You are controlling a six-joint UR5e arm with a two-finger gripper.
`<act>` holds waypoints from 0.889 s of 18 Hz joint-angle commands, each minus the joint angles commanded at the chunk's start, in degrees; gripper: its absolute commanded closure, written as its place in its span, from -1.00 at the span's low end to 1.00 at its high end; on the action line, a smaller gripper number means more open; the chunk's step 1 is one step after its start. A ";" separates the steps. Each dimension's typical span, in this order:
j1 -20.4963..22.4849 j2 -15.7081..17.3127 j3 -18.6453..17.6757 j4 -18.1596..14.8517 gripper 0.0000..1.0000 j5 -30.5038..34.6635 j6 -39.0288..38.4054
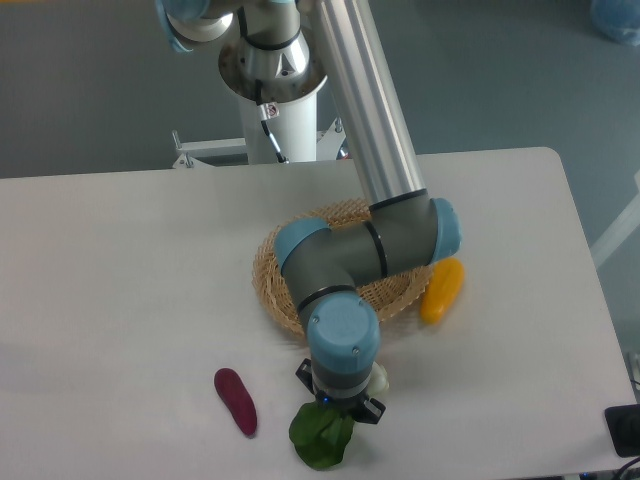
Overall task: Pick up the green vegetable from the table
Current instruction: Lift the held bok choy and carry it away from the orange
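The green vegetable [322, 438] lies near the front edge of the table [120, 290], directly under the arm's wrist. Its dark leaves spread toward the camera, while a pale rounded stem end shows just to the right of the wrist. It looks like a light toy, likely soft or hollow plastic with a smooth skin, so the leaves may flex or slip under a pinch. By that reading, the firmer, thicker part where stem meets leaves is the better place to take hold, not the thin leaf edge.

The gripper [339, 408] sits right over that middle part, pointing down. The wrist housing hides most of the jaws; only dark tips show on either side of the vegetable. They seem to straddle it, but I cannot tell whether they are pinching it or merely resting around it.

A purple vegetable [237, 401] lies to the left of the green one, near but apart, and should not interfere with a straight lift. A wicker basket [275, 285] sits behind, partly covered by the arm's elbow, and a yellow vegetable [441, 291] rests against its right rim, well away from the grasp. Nothing stands directly in the way above; the main risk is the toy slipping or tilting out if the grip is shallow.
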 joint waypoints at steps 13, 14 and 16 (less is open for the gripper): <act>7.22 2.03 5.62 -4.66 0.43 2.60 9.48; 7.65 2.03 6.06 -4.75 0.43 4.36 10.54; 9.32 1.85 7.73 -6.75 0.43 5.34 10.99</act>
